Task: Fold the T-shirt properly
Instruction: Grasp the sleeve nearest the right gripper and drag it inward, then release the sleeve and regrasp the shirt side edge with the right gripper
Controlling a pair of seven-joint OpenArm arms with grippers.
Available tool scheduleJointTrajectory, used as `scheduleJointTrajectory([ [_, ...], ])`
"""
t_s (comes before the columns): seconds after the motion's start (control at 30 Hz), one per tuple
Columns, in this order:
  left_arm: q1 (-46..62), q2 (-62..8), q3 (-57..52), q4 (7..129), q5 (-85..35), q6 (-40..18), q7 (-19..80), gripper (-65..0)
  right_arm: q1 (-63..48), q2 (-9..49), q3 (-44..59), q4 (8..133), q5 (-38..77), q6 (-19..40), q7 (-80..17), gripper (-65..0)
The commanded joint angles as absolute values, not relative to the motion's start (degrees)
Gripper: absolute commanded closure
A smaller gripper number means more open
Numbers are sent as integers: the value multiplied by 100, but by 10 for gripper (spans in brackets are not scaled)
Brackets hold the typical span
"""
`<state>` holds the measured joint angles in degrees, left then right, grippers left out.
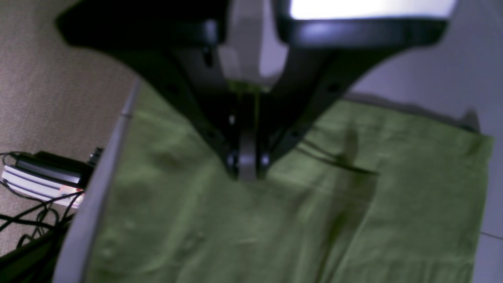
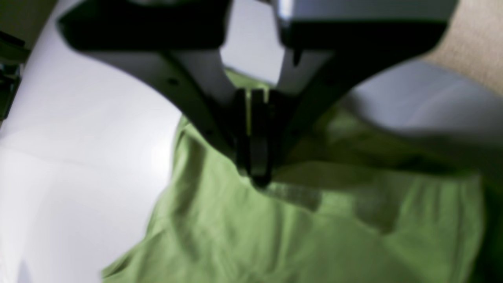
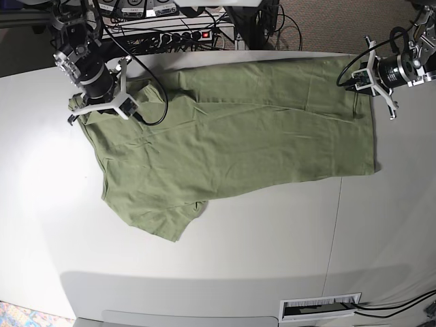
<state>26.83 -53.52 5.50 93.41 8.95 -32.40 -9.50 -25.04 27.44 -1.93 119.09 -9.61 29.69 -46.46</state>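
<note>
A: The T-shirt [image 3: 231,136] is spread on the table [image 3: 225,259], with the left gripper [image 3: 353,80] and right gripper [image 3: 122,109] shut above opposite corners.

B: If uneven tension is being applied, fabric could be pulled free.

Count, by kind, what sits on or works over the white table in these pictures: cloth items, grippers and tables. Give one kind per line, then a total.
Cloth items: 1, the T-shirt
Grippers: 2, the left gripper and the right gripper, both shut above the shirt
Tables: 1, the white table
Total: 4
</note>
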Motion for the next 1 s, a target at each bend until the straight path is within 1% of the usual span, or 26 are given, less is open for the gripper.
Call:
scheduleJointTrajectory([
  [0.0, 2731, -5426, 550, 9308, 1201, -3260, -519, 0, -2388, 2810, -154, 11998, -991, 2908, -4541, 0],
  [0.13, 2731, -5424, 550, 9308, 1201, -3260, -519, 0, -2095, 2810, -154, 11979, -993, 2908, -4456, 0],
  [0.23, 2733, -5406, 550, 9308, 1199, -3262, -528, 0, -1837, 2808, -154, 11795, -993, 2908, -4206, 0],
  [0.33, 2733, -5347, 550, 9308, 1205, -3293, -543, 0, -1472, 2792, -154, 11445, -993, 2908, -3983, 0],
  [0.5, 2783, -5332, 550, 9308, 1490, -3301, -650, 0, -854, 2598, -154, 10661, -991, 2912, -3966, 0],
  [0.6, 2799, -5332, 550, 9306, 1546, -3306, -648, 0, -718, 2604, -154, 10532, -996, 2908, -4021, -170],
  [0.63, 2797, -5330, 550, 9306, 1544, -3304, -648, 0, -690, 2602, -154, 10551, -993, 2904, -4036, -209],
  [0.67, 2797, -5330, 550, 9306, 1544, -3301, -650, 0, -674, 2604, -154, 10580, -998, 2899, -4034, -220],
  [0.8, 2794, -5332, 550, 9306, 1544, -3295, -648, 0, -598, 2602, -154, 10683, -1079, 2882, -4029, -220],
  [0.97, 2794, -5332, 550, 9306, 1546, -3194, -648, 0, -370, 2600, -154, 10685, -1072, 2665, -4032, -219],
])
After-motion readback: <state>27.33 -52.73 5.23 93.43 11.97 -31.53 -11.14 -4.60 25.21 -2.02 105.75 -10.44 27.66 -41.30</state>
